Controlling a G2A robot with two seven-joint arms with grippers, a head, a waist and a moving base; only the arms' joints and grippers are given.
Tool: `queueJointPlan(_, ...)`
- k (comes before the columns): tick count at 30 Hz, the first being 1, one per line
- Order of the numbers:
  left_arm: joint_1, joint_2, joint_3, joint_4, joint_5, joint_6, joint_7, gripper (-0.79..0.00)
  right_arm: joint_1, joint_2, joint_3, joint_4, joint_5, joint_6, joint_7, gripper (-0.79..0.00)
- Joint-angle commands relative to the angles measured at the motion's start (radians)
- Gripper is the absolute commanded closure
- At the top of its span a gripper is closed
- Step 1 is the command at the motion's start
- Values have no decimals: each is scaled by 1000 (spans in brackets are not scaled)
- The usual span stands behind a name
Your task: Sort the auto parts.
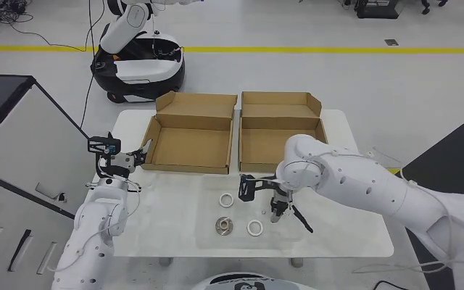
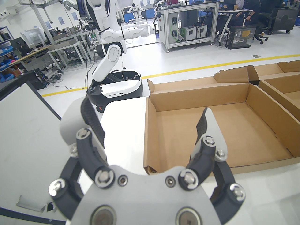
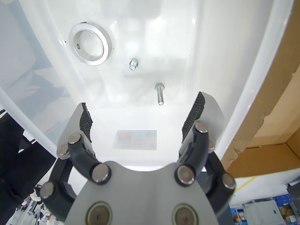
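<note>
We see a white table (image 1: 333,239) bearing two open cardboard boxes, the right box (image 1: 279,145) a narrow gap away from the left box (image 1: 192,145). Our left gripper (image 2: 145,108) hovers at the left box's outer edge, fingers spread wide, holding nothing. Our right gripper (image 3: 143,104), equally wide and empty, hangs nearer us than that box, where a metal ring (image 3: 89,43), a hex bolt (image 3: 159,93) and a smaller fastener (image 3: 133,64) lie in a whitish tray on the table.

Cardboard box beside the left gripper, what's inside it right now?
The box shows only bare cardboard floor, no parts. In the left wrist view a finger of the left gripper covers a strip of floor; the top view shows it bare.
</note>
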Motion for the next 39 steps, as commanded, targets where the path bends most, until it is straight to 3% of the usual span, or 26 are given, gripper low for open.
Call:
queueJointPlan(1, 0, 0, 0, 0, 0, 0, 0, -785, 0, -8, -5, 14, -2, 0, 0, -785)
queueJointPlan(7, 0, 0, 0, 0, 0, 0, 0, -785, 3, -28, -9, 42, -15, 17, 7, -785)
queueJointPlan(16, 0, 0, 0, 0, 0, 0, 0, -785, -4, -49, -15, 72, -33, 34, 18, -523)
queueJointPlan(31, 0, 0, 0, 0, 0, 0, 0, -785, -9, -76, -14, 113, -67, 71, 41, -391)
queueJointPlan(39, 0, 0, 0, 0, 0, 0, 0, -785, -11, -83, -16, 133, -78, 77, 41, -363)
